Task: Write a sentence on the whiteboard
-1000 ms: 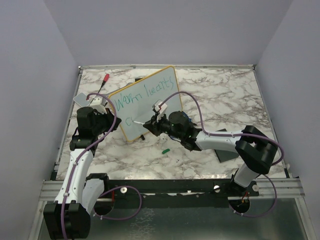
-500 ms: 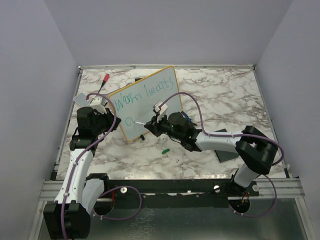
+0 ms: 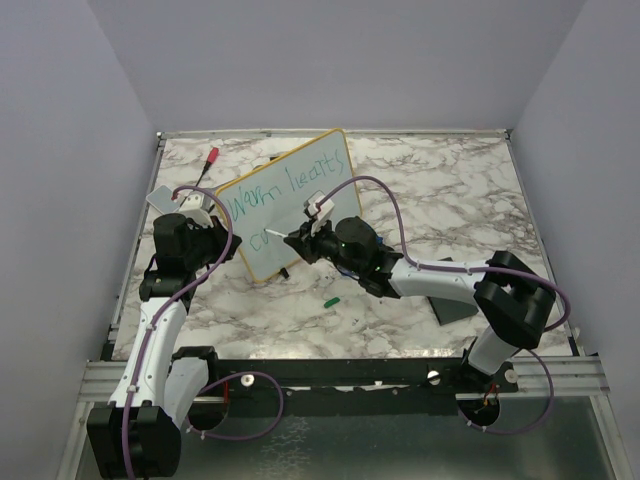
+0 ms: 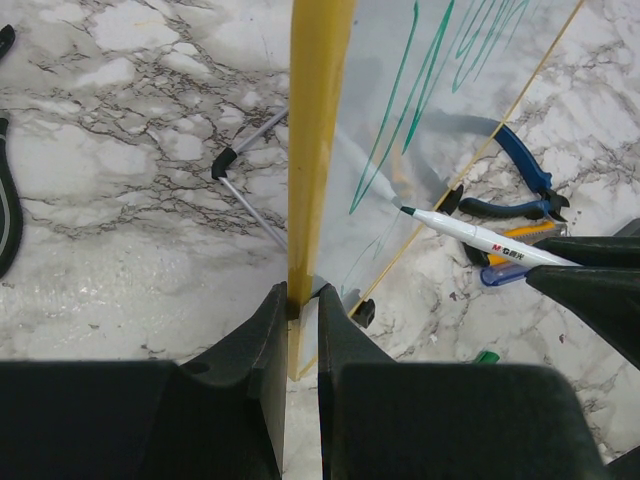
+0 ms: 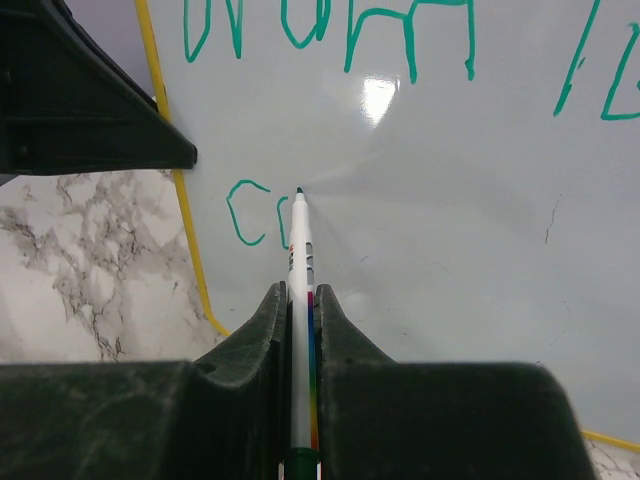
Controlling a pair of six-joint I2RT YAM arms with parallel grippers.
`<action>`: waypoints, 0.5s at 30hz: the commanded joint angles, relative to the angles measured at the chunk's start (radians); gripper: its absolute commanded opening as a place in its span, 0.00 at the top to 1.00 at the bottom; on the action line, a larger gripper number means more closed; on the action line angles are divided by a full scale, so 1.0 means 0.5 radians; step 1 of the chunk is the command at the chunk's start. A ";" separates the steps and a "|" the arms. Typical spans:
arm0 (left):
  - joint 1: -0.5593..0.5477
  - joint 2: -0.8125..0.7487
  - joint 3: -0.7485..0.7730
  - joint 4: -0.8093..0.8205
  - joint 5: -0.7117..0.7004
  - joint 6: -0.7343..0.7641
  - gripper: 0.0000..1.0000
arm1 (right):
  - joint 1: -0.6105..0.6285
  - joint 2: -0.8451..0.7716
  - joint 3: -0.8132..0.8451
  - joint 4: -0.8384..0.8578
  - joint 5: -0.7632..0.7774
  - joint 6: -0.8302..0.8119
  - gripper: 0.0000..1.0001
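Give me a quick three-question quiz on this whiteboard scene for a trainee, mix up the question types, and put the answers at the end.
1. True or false: the right gripper is shut on a white marker whose tip is at the whiteboard.
2. Multiple choice: what is the left gripper clamped on? A) the whiteboard's yellow frame B) the marker C) nothing, it is open
3. Fill the blank: the second line of the sentence begins with the letter ___.
Key: 1 true; 2 A; 3 C.
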 commanded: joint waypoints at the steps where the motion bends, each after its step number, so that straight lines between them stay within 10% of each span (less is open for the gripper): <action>1: 0.004 -0.008 0.018 -0.007 -0.056 -0.004 1.00 | -0.012 0.027 0.062 0.006 0.011 -0.048 0.99; 15: 0.004 0.002 0.020 -0.008 -0.056 -0.002 1.00 | 0.012 0.078 0.027 0.014 -0.126 -0.019 0.99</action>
